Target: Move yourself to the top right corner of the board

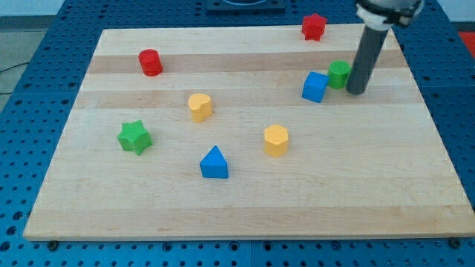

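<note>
My tip (356,92) is at the right part of the wooden board (245,200), just to the right of a green block (339,74) and touching or nearly touching it. A blue cube (315,87) sits just left of the green block. A red star block (314,27) lies near the board's top edge, up and left of my tip. The rod rises from the tip toward the view's top right.
A red cylinder (151,62) is at the upper left. A yellow block (200,107) is left of centre, a green star (134,137) at the left, a blue triangle (214,163) at lower centre, a yellow hexagonal block (275,140) at centre. A blue perforated table (30,111) surrounds the board.
</note>
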### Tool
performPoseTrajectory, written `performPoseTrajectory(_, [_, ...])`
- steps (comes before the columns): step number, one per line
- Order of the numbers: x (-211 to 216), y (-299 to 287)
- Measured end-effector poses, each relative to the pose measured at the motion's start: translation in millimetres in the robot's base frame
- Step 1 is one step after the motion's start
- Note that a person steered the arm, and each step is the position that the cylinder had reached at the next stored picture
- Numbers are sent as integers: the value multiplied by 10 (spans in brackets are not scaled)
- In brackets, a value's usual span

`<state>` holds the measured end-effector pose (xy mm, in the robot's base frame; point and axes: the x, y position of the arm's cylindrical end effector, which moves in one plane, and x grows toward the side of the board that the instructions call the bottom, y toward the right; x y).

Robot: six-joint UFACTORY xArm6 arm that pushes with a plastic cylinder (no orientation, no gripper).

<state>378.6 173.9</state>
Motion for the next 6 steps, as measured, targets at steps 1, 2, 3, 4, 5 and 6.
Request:
performPoseTrajectory(1, [-508, -71])
performPoseTrajectory(2, [-502, -64])
performPoseTrajectory(3, [-449, 471])
performPoseTrajectory(4, [-823, 916])
performPoseTrajectory(5, [-1359, 1013])
performPoseTrajectory(6, [-1671, 1014])
